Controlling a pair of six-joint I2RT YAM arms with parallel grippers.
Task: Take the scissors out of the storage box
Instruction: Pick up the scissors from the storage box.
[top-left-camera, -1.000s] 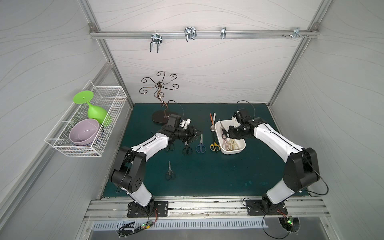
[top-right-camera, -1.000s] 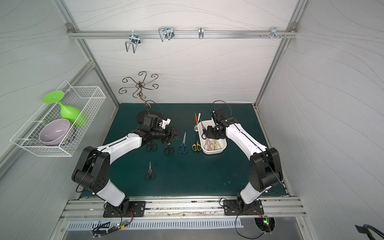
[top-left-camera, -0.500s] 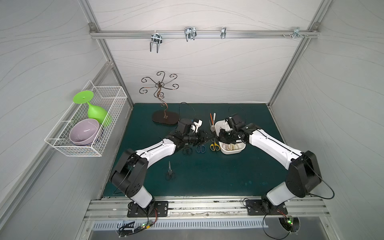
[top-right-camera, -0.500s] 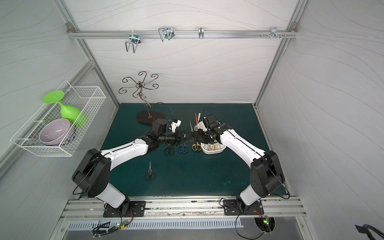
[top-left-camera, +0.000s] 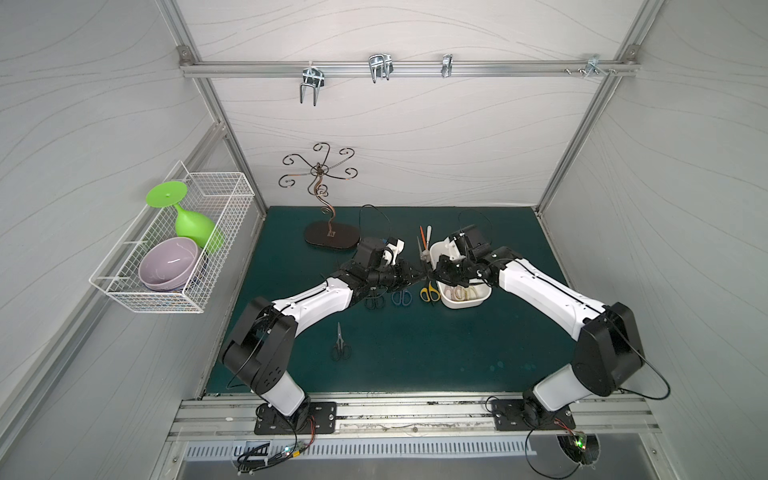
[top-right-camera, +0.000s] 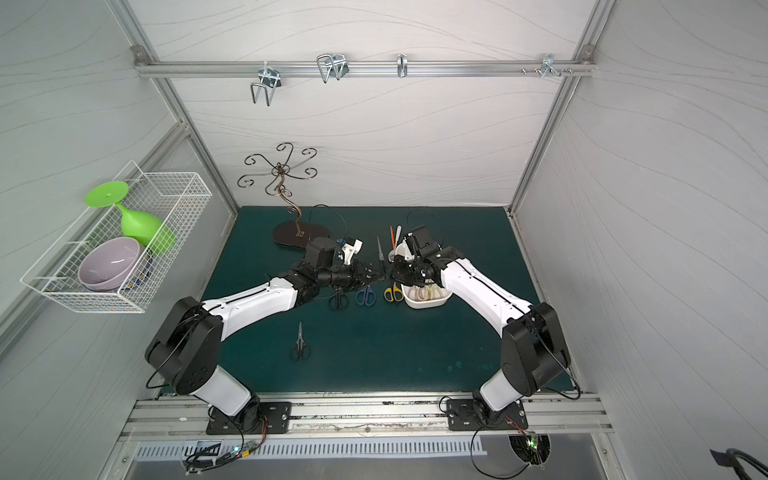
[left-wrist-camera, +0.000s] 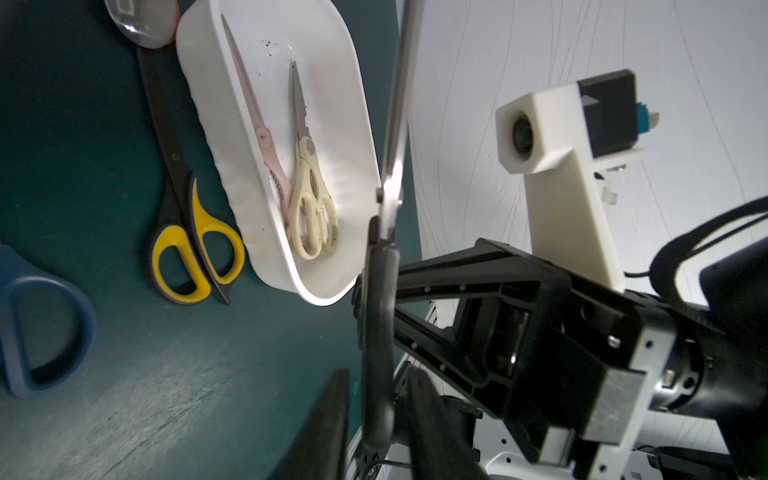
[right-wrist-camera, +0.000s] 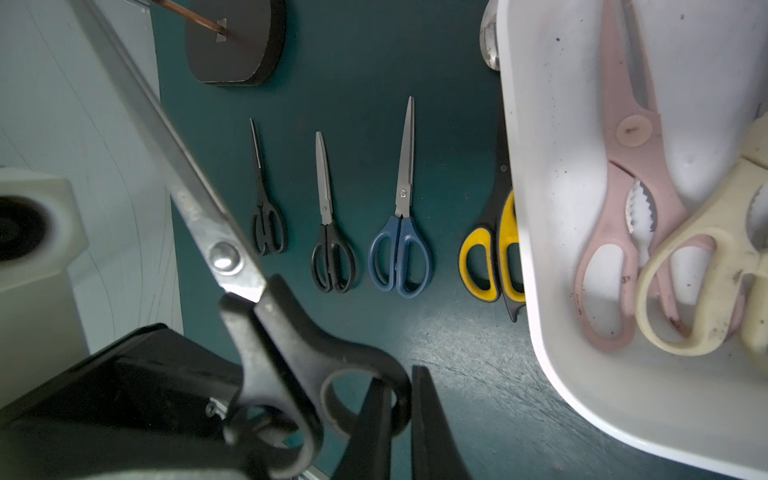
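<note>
Storage box (right-wrist-camera: 540, 174): white tub standing on the table (top-left-camera: 415, 365) under the right arm's wrist.
Pink shears (right-wrist-camera: 631, 178): lying flat inside the storage box, blades together.
Cream shears (right-wrist-camera: 706, 291): inside the storage box, touching the pink shears, handles side by side.
Held scissors (left-wrist-camera: 388, 195): black-handled pair, outside the box and clear of the table, blades together, hanging in the air between the two arms.
Right end effector (right-wrist-camera: 399, 376): closed, with one finger loop of the held scissors pinched between its jaws.
Left end effector (left-wrist-camera: 379, 374): jaws stand on either side of the other handle of the held scissors with only narrow gaps. Whether they press on it cannot be told.
Yellow-and-black scissors (right-wrist-camera: 486, 257): flat on the table, just beside the outer wall of the storage box and partly hidden by its rim.
Blue-handled scissors (right-wrist-camera: 401, 232): flat on the table, next in the row.
Black pair A (right-wrist-camera: 330, 237): flat on the table, beside the blue-handled scissors.
Black pair B (right-wrist-camera: 264, 208): at the end of the row, smallest in it.
Front black pair (top-left-camera: 340, 347): alone on the table, well apart from the row and nearer the arm bases.
</note>
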